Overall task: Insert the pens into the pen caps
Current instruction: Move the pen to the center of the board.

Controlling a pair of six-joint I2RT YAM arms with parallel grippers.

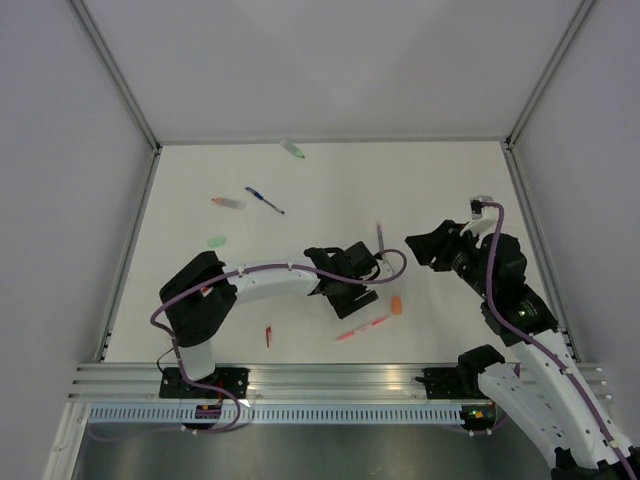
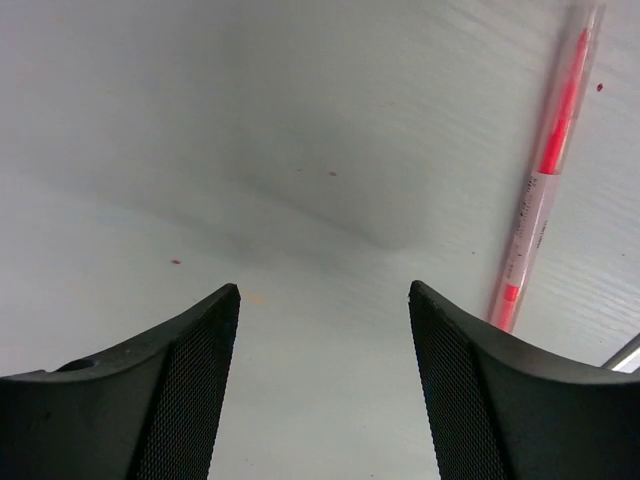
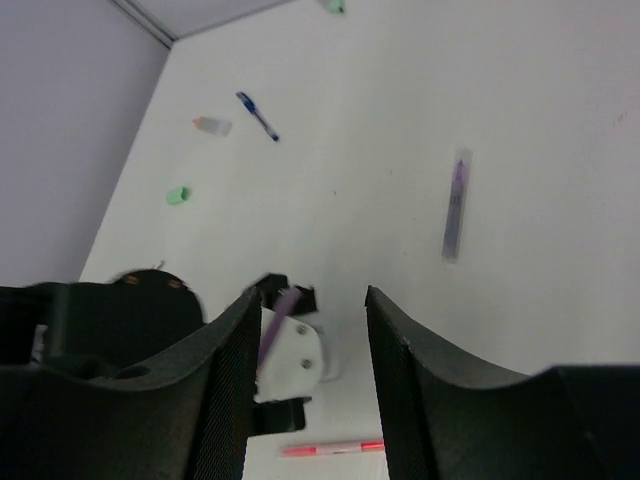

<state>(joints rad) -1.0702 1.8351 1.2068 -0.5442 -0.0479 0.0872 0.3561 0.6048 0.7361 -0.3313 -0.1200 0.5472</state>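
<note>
White counter (image 1: pixel 440 180), walled on three sides by pale panels and bounded at the near edge by an aluminium rail (image 1: pixel 320 378). We find the left gripper (image 2: pixel 323 290) spread and empty, low over bare surface, with the red pen (image 2: pixel 545 180) lying just beside its right finger, not between the jaws. The right gripper (image 3: pixel 312 295) is likewise spread and holds nothing; the grey pen (image 3: pixel 456 205) lies ahead of it. In our judgement the step in hand is picking up the red pen: shift sideways until the barrel is centred, set the jaws across it, then descend and close at mid-length. The orange cap (image 1: pixel 397 305) lies near that pen, and the right gripper is close, so lateral room is tight; open counter lies farther back, toward the blue pen (image 1: pixel 265 201).
</note>
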